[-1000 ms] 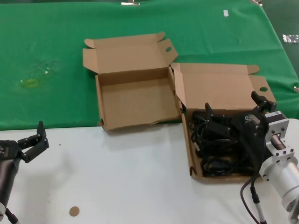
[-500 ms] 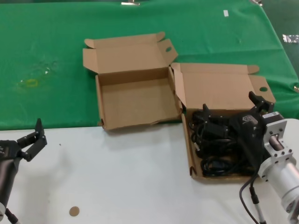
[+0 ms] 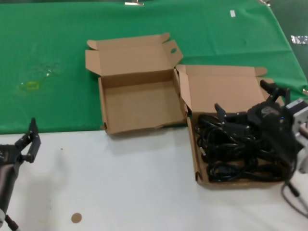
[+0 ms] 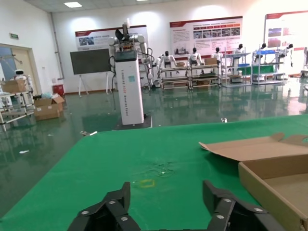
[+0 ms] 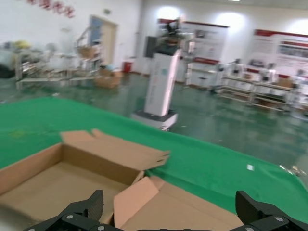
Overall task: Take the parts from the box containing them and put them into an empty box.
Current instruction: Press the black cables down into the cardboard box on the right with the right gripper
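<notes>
Bench (image 3: 120, 183): white near half, green cloth behind. Empty box (image 3: 139, 103) with the wavy lid sits left of centre, nothing in it. Touching its right side, the box containing them (image 3: 195, 159), straight lid up, with the power cords (image 3: 236, 154) tangled inside. Right gripper (image 3: 245, 103) hangs over the cords, fingers wide apart, holding nothing. Left gripper (image 3: 30, 142) parked at the near left edge, fingers apart too. My read: drop straight onto one coil, close around the bundle, not a plug, lift slowly so neighbours don't snag.
</notes>
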